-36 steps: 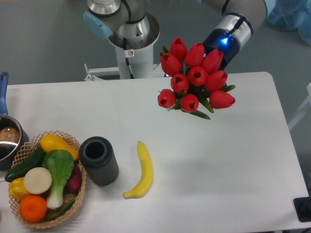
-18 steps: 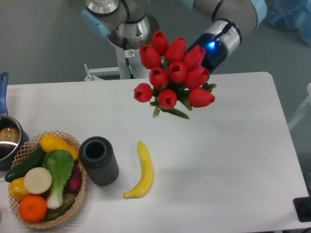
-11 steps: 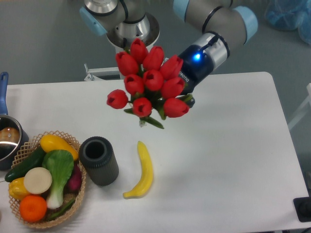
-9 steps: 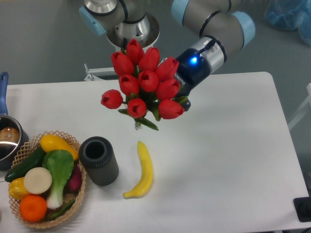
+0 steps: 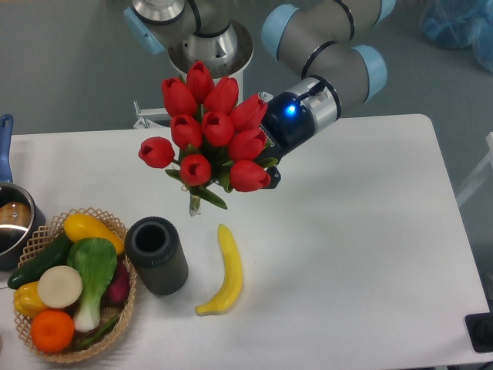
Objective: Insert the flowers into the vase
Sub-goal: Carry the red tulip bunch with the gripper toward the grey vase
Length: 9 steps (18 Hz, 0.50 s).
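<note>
The flowers (image 5: 206,131), a bunch of red closed tulip buds with green leaves, hang in the air above the table's middle-left. Their stem ends (image 5: 194,204) point down, up and to the right of the vase. My gripper (image 5: 266,171) is mostly hidden behind the buds; it holds the bunch by its stems, with the blue-lit wrist up and to the right. The vase (image 5: 157,255), a short dark ribbed cylinder with an open round mouth, stands upright on the table next to the basket.
A yellow banana (image 5: 223,271) lies just right of the vase. A woven basket (image 5: 131,299) of vegetables sits at the front left. A steel pot (image 5: 11,222) with a blue handle is at the left edge. The robot base (image 5: 208,69) stands behind the table.
The arm has carried the flowers steadily leftward at the same height, from above the table's back right to a spot near the vase. The vase, banana and basket have not moved.
</note>
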### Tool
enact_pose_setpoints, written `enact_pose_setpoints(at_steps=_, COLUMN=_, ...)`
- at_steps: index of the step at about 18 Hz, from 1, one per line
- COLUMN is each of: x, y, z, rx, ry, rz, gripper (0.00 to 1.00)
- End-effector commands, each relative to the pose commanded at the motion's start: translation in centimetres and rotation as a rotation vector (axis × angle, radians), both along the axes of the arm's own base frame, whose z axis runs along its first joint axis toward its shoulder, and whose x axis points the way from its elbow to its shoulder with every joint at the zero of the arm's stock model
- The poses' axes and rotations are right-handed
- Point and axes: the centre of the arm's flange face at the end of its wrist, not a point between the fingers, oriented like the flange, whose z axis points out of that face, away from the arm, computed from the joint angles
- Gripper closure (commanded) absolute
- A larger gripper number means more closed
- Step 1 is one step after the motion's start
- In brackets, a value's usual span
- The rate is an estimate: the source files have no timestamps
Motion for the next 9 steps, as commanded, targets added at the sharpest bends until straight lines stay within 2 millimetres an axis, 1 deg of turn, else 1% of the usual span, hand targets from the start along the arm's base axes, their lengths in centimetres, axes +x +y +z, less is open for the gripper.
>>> enact_pose_setpoints(at_steps=4, x=-0.1, y=1.2, z=-0.2, rx=0.008, ry=0.015, rz=-0.018, gripper=0.78)
enact_pose_setpoints(at_steps=5, x=-0.3, y=1.5, z=-0.8, rx=0.012, ry=0.023, rz=-0.021, gripper=0.78)
enact_pose_setpoints(at_steps=6, x=-0.2, y=2.1, z=-1.4, rx=0.020, ry=0.036, rz=-0.032, gripper=0.78)
enact_pose_setpoints(at_steps=7, x=0.5, y=2.8, z=-1.5, rx=0.027, ry=0.048, rz=-0.049, gripper=0.78)
enact_pose_setpoints(at_steps=9, x=1.1, y=3.2, z=-2.1, rx=0.026, ry=0.045, rz=-0.060, gripper=0.78)
